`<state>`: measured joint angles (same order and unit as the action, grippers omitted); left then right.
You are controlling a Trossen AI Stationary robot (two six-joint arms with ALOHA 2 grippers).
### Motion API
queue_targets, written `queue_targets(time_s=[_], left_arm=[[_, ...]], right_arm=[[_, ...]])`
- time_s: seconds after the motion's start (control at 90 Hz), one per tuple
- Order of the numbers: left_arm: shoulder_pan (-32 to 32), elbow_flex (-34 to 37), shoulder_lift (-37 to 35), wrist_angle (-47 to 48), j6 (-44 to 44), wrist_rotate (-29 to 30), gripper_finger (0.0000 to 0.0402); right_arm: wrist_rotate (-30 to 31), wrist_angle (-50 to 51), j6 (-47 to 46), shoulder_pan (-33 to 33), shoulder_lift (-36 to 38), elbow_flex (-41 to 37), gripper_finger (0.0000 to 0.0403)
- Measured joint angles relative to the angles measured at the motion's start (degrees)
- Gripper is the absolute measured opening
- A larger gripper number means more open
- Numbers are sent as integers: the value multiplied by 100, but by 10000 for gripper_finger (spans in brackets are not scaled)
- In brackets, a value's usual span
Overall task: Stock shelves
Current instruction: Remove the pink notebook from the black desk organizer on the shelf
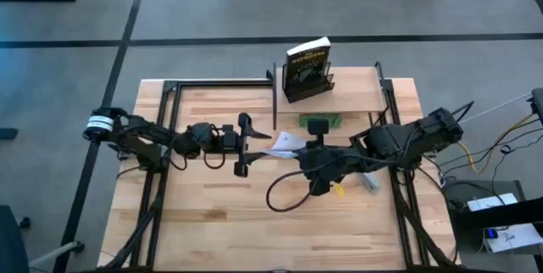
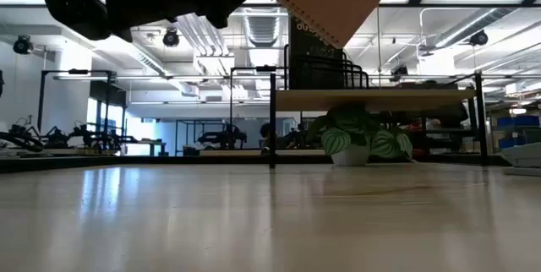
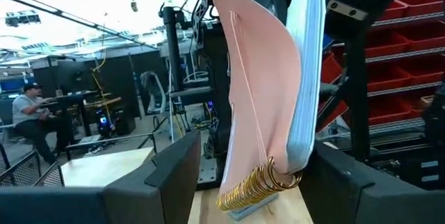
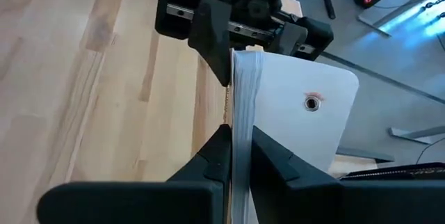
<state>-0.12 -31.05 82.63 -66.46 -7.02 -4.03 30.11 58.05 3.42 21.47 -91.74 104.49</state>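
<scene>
A: Where is the shelf (image 1: 352, 95) found?
B: At upper centre of the high view, on the table (image 1: 212, 222). A rack (image 1: 307, 82) with one book (image 1: 307, 59) upright in it is seen on top. A small plant (image 2: 359, 141) is seen beneath the board in the low view.

A: And the grippers?
B: The right gripper (image 4: 233, 151) is clamped on a spiral notebook (image 4: 292, 133), held clear of the table at centre frame. The left gripper (image 1: 244, 144) is spread wide, just beside the notebook; its fingers (image 3: 156, 179) are seen either side of the pink cover, no contact being evident.

A: Progress?
B: One book is judged stocked. The notebook is not yet placed. A few small items (image 1: 369, 181) remain on the table at right of centre; what they are cannot be told.
</scene>
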Motion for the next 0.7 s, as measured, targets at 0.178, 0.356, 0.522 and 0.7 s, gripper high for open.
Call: queue_targets(time_s=[0.178,0.356,0.522,0.7], left_arm=[[0,0,0,2,2,2,198],[0,0,0,4,2,4,202],[0,0,0,7,4,6,210],[0,0,0,7,4,6,219]], right_arm=[[0,-1,2,-2,0,0,18],[-2,-1,2,-2,-2,0,18],[-3,-1,4,-2,-2,0,18],[-4,-3,7,0,-4,0,18]])
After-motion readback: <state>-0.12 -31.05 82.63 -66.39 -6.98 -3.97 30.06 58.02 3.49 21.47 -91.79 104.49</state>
